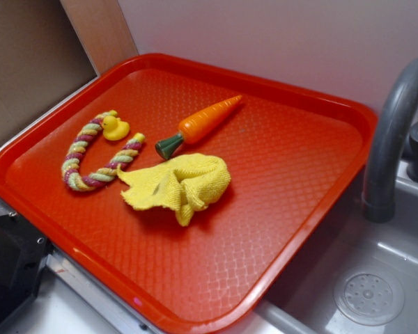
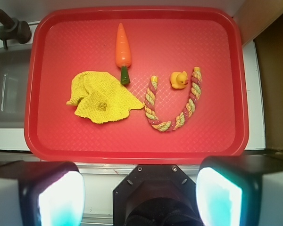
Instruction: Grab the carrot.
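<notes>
Red tray (image 1: 299, 229) has a raised rim all round; the stretch toward its right rim is bare textured plastic with wide clearance. Past the right rim: grey sink basin (image 1: 376, 278) and curved grey faucet (image 1: 393, 132).

Left to right in the exterior view: braided rope (image 1: 90, 154) bent into a U, rubber duck (image 1: 114, 127) inside the U's mouth, yellow cloth (image 1: 177, 184) crumpled, carrot (image 1: 198, 123).

Carrot: glossy orange, tapered to a point, dark green stub cap. Lies flat toward the tray's back, tip aimed at the far right rim; cap just beside the cloth's upper edge.

Count: one rope, one duck, one cloth, one carrot.

End effector (image 2: 140, 197): wrist view shows both fingers (image 2: 56, 197) spread wide, holding nothing, off the tray's near rim.
</notes>
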### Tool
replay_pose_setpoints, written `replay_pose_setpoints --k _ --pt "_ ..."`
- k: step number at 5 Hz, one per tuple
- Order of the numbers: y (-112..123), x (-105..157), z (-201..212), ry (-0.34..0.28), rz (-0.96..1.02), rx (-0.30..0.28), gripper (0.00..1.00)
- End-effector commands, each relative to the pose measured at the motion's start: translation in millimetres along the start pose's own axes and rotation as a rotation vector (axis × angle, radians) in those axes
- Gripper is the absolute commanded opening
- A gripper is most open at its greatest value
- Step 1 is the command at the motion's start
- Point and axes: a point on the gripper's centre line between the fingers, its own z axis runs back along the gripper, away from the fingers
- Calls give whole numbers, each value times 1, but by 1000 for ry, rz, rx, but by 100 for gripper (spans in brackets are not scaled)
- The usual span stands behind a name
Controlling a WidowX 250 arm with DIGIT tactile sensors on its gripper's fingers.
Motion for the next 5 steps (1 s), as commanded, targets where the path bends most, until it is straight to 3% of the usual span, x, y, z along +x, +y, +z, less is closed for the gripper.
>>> replay_pose_setpoints --k 1,3,4,5 --pt "0 0 0 0 0 0 100" --pt "-32 61 -38 -96 17 -57 100" --pt "-41 97 -62 -139 16 -52 100" --pt "-49 129 -91 -173 0 -6 100"
